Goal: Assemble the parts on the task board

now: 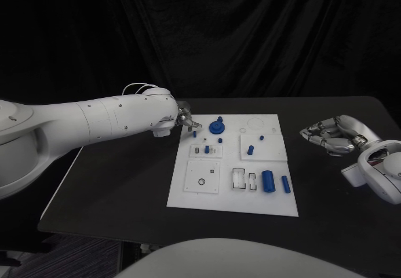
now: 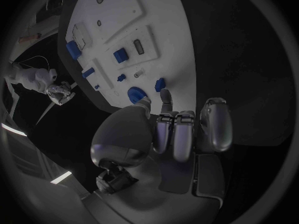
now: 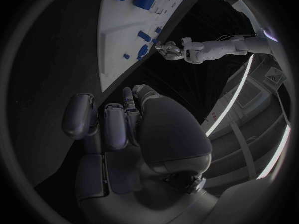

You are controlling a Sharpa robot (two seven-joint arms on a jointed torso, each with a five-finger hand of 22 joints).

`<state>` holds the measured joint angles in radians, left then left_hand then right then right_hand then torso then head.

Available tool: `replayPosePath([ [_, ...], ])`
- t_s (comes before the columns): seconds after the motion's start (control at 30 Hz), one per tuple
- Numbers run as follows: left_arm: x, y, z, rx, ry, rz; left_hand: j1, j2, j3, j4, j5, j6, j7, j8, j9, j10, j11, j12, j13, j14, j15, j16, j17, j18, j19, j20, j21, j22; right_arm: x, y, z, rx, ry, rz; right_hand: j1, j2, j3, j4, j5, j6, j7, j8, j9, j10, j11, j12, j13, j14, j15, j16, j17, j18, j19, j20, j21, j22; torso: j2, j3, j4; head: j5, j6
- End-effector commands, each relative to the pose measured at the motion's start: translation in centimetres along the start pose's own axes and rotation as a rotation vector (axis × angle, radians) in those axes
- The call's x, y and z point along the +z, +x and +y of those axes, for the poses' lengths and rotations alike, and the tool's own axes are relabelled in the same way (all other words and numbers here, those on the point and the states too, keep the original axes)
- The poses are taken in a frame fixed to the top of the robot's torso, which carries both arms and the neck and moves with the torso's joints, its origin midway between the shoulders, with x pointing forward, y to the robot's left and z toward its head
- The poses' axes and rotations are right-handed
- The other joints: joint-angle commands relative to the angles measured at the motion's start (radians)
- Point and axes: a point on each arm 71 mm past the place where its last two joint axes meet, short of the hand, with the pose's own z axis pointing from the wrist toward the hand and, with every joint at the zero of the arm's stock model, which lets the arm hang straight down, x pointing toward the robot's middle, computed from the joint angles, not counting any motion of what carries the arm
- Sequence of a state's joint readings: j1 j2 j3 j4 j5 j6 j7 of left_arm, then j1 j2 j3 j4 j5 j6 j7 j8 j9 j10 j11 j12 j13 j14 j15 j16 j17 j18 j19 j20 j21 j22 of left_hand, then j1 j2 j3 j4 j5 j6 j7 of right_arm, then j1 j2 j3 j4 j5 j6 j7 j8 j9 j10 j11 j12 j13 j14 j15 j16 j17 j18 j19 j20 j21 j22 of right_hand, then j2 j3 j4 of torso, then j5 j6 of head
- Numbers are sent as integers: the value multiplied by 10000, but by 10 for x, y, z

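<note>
- Task board [image 1: 204, 197] lies flat mid-counter [image 1: 125, 179], long side running away from the robot.
- Left hand [image 1: 185, 120] sits at the board's far left corner. Fingers curled together; from the left wrist view nothing blue appears between them, though a small blue peg [image 2: 160, 83] lies just beyond the fingertips [image 2: 166, 98]. Judged closed on nothing, with low confidence.
- Right hand [image 1: 332, 134] rests off the board, over bare counter on the right side, well apart from any part. Fingers curled in, holding nothing.
- Parts seemingly seated: round blue knob [image 1: 218, 126] standing upright near the far edge; small blue peg [image 1: 206, 149] in the slotted block; blue peg [image 1: 250, 150] on the right middle panel.
- Parts seemingly loose: large blue cylinder [image 1: 268, 180] and a slimmer blue rod [image 1: 285, 184] lying on their sides near the board's near right area, beside open rectangular slots [image 1: 240, 179].
- Round hole [image 1: 202, 182] in the near left panel looks unfilled; ring outline [image 1: 253, 123] at far right also looks vacant.
- Judgement: assembly partly done at best. Small far-end pieces appear placed; the two larger pieces and several recesses remain.
- Cannot tell whether the small pegs are fully pressed home.
</note>
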<state>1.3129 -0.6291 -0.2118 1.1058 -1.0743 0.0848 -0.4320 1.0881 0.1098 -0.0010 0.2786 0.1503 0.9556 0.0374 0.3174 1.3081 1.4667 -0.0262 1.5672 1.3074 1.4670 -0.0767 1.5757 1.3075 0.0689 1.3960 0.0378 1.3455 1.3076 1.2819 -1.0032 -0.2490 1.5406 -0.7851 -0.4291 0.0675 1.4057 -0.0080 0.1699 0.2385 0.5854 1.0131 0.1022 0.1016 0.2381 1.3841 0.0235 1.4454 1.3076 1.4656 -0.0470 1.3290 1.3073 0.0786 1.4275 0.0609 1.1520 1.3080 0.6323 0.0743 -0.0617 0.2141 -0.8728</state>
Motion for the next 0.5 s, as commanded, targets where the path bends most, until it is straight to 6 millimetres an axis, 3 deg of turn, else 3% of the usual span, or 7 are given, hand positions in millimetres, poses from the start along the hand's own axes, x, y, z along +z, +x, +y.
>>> replayPosePath([
  [0.03,1,2,-1,57,147,127,72,-5,6,-73,25,-67,11,-51,127,1041,-20,36,2634,1038,25,-49,2633,-5,-28,25,-41,1114,0,2,0,-22,-6,91,81,24,24,-62,76,-14,39,-57,13,-96,4,-56,58,284,17,-68,226,124,-45,3,-56,1151,3,6,5,2,2],
  [0.5,3,8,-1,62,212,249,271,31,98,-188,416,-152,40,-254,40,1041,5,36,2634,1038,47,-49,2633,16,-98,39,-147,1079,0,2,0,-42,-7,85,81,24,24,-62,76,-14,39,-57,13,-96,4,-56,58,284,17,-68,226,124,-45,3,-56,1151,-2,2,7,-21,2],
])
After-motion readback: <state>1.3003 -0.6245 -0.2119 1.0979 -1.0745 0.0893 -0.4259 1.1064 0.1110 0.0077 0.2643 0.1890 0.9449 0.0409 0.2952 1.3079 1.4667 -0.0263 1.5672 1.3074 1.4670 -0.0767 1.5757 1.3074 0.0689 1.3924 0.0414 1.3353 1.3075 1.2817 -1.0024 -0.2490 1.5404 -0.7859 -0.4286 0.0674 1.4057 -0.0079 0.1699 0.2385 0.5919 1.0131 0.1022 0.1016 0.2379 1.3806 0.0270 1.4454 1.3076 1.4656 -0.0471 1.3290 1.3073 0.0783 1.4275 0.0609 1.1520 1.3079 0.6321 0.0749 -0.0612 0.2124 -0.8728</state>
